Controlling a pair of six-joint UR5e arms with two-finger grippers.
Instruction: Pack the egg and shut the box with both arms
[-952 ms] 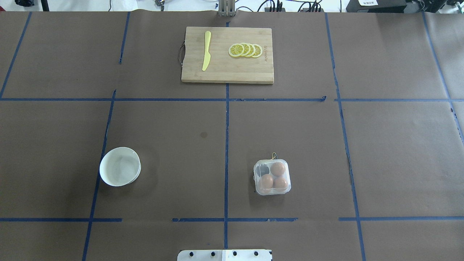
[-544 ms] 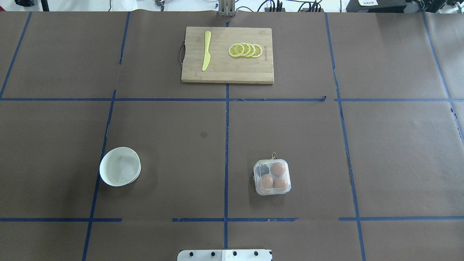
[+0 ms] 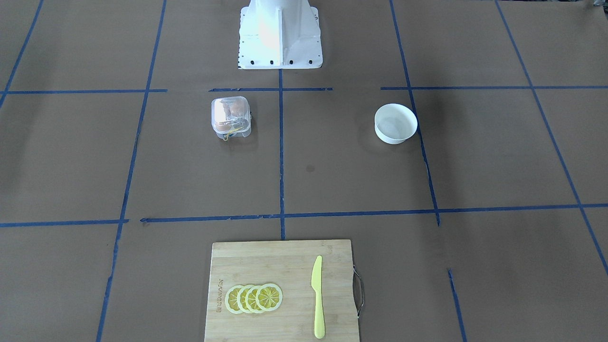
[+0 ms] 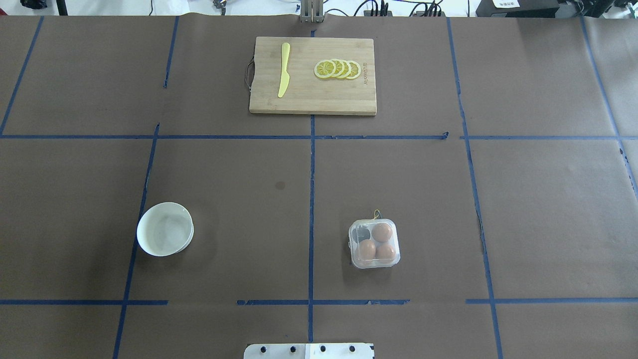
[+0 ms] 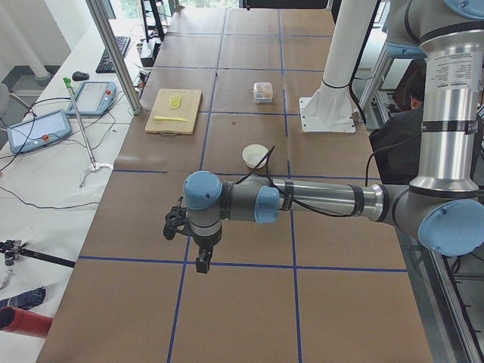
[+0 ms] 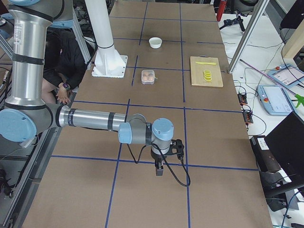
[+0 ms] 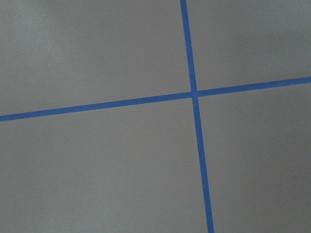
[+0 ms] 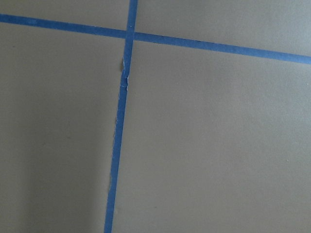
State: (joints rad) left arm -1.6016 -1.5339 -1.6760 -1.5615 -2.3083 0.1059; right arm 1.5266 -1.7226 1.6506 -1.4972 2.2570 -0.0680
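Observation:
The clear plastic box (image 4: 374,244) sits right of the table's centre line, near the robot; it also shows in the front-facing view (image 3: 231,116). Its lid looks folded down. Three brown eggs lie inside; I cannot tell which is the task's egg (image 4: 382,232). The far-left cell is dark and holds none. The left gripper (image 5: 203,263) hangs over bare table far from the box, seen only in the exterior left view. The right gripper (image 6: 159,170) shows only in the exterior right view, also far from the box. I cannot tell whether either is open or shut. Both wrist views show only brown paper and blue tape.
A round white bowl (image 4: 165,229) stands left of centre. A wooden cutting board (image 4: 313,99) lies at the far edge with a yellow knife (image 4: 283,70) and lemon slices (image 4: 337,69). The white pedestal base (image 3: 280,33) is at the near edge.

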